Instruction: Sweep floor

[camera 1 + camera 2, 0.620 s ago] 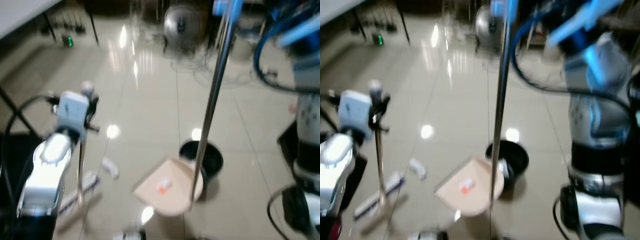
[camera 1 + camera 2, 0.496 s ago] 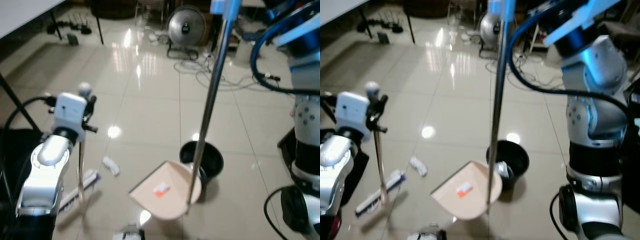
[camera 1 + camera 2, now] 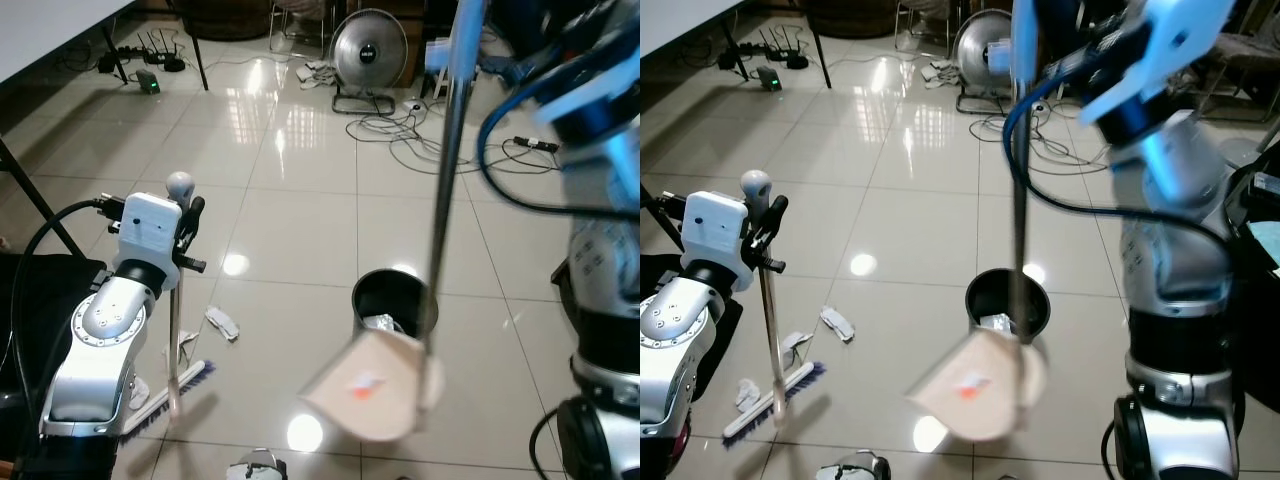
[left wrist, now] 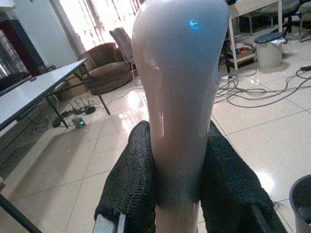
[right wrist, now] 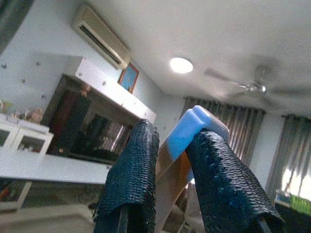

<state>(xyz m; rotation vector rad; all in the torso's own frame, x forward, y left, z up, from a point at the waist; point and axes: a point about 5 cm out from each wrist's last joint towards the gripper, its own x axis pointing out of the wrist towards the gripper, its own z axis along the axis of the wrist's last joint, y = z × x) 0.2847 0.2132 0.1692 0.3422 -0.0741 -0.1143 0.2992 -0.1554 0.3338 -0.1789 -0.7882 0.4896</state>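
My left gripper (image 3: 186, 226) is shut on the top of the broom handle (image 4: 179, 87), its black fingers (image 4: 130, 179) pressed on both sides. The broom's head (image 3: 166, 386) rests on the tiles by my left side. My right gripper (image 5: 170, 167) is shut on the blue-capped end of the dustpan's long pole (image 3: 448, 150). The beige dustpan (image 3: 374, 396) hangs blurred and tilted just in front of the black bin (image 3: 392, 302), with an orange scrap on it. White paper scraps (image 3: 222, 322) lie on the floor near the broom.
A floor fan (image 3: 365, 48) and loose cables (image 3: 425, 140) are at the back. A table with black legs (image 3: 32, 198) stands on the left, a power strip (image 3: 150, 82) beyond it. A round grey object (image 3: 256, 466) sits at the bottom edge.
The dustpan has swung right and now hangs in front of the bin, its pole more upright. The broom stays about where it was. The camera has shifted a little.
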